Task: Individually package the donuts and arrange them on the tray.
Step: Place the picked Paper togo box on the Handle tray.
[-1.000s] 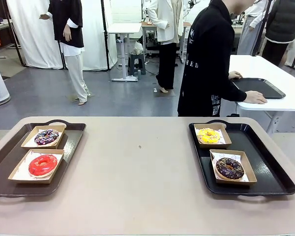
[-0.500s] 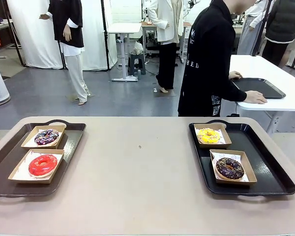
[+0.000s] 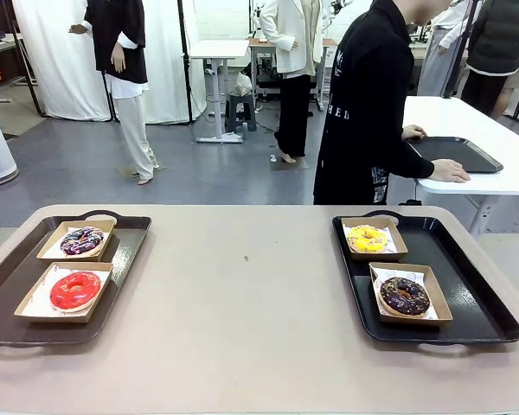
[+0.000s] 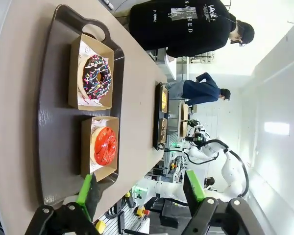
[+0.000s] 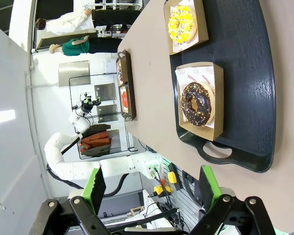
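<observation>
On the left black tray [image 3: 130, 251] two cardboard boxes hold the purple donut [image 3: 82, 240] and the red donut [image 3: 75, 290]. The right tray [image 3: 467, 285] carries the yellow donut [image 3: 368, 238] and the chocolate donut [image 3: 404, 295], each in its own box. My left gripper [image 4: 139, 188] hangs open short of its tray, the red donut [image 4: 105, 145] nearer, with the purple donut [image 4: 97, 76] farther along. My right gripper [image 5: 151, 188] is open short of its tray [image 5: 250, 73], the chocolate donut [image 5: 196, 104] nearest and the yellow donut [image 5: 183, 23] beyond.
A person in black [image 3: 363, 112] stands past the table's far edge, turned to a white side table [image 3: 502, 147] with both hands by a black tray [image 3: 457, 154]. Bare beige tabletop [image 3: 242, 294] lies between the two trays.
</observation>
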Available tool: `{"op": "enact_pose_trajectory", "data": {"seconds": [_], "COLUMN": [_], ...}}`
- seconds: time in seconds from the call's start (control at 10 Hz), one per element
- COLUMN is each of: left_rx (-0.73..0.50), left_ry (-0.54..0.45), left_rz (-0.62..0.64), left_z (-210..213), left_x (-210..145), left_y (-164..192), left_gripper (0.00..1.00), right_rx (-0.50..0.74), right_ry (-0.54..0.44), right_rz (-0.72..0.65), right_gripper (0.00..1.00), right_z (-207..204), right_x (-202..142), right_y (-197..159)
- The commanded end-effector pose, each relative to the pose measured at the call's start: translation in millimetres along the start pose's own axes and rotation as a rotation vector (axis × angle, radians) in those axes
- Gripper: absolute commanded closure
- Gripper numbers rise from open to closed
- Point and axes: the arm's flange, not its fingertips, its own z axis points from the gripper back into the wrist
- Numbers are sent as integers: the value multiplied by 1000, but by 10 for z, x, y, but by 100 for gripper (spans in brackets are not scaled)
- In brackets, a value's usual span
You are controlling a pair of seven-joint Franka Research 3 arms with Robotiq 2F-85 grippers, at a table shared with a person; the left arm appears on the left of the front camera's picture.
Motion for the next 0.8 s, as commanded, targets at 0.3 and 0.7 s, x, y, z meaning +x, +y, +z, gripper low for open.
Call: {"op": "enact_pose_trajectory", "data": {"seconds": [0.3, 0.7], "left_rx": [-18, -18], "left_ry": [-2, -2], "left_rz": [-20, -20], "left_z": [27, 27], "left_x": [-22, -22], "left_y": [7, 7], "left_gripper": [9, 9], "right_rx": [6, 6], "right_ry": [0, 0], "right_rz": [0, 0], "right_gripper": [0, 0], "right_z": [-1, -1], "right_x": [-1, -1], "right_y": [9, 9]}}
